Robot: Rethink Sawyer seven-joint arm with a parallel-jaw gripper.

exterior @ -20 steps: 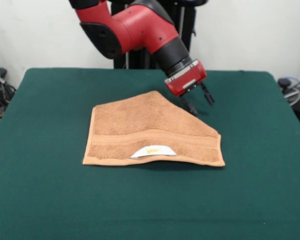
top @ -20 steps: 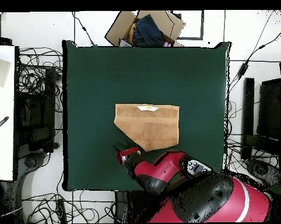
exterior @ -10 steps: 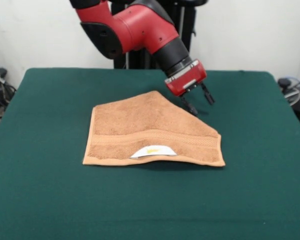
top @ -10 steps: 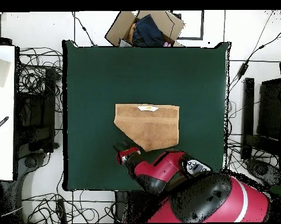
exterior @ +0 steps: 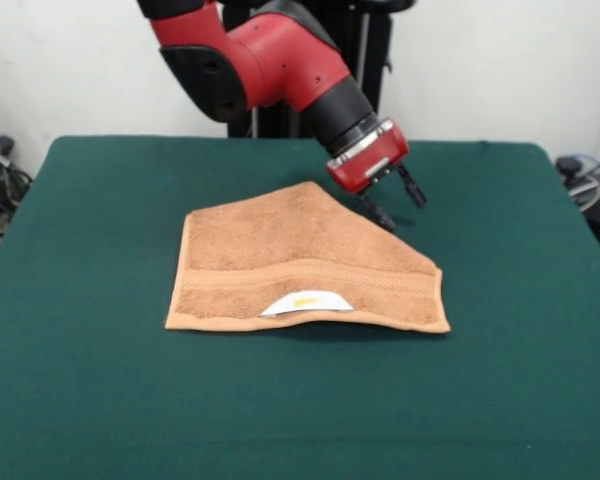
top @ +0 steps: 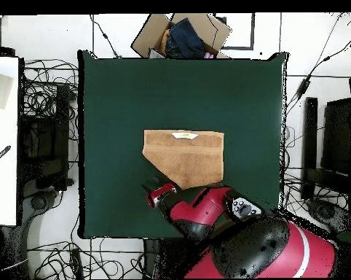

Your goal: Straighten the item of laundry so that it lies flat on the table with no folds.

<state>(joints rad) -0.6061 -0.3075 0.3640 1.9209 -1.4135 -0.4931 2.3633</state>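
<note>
Gripper (exterior: pixel 391 206) hangs with fingers spread and empty, right of centre in the front view, just off the towel's (exterior: pixel 300 262) folded diagonal edge. Towel lies mid-tabletop (exterior: pixel 100 400). I'd drop low, pinch only the top layer — then peel outward. Since a second ago, barely a nudge up-left.

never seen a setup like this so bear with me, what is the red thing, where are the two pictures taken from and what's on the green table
The red thing is a robot arm ending in a gripper, two thin black fingers that stand open and hold nothing. One picture looks across the table at the robot; the other looks straight down from above. On the green cloth lies an orange-tan towel, one corner folded over so its edge runs slanted, with a white label at its near edge. The gripper sits beside that slanted edge. A cardboard box stands beyond the table.
</note>
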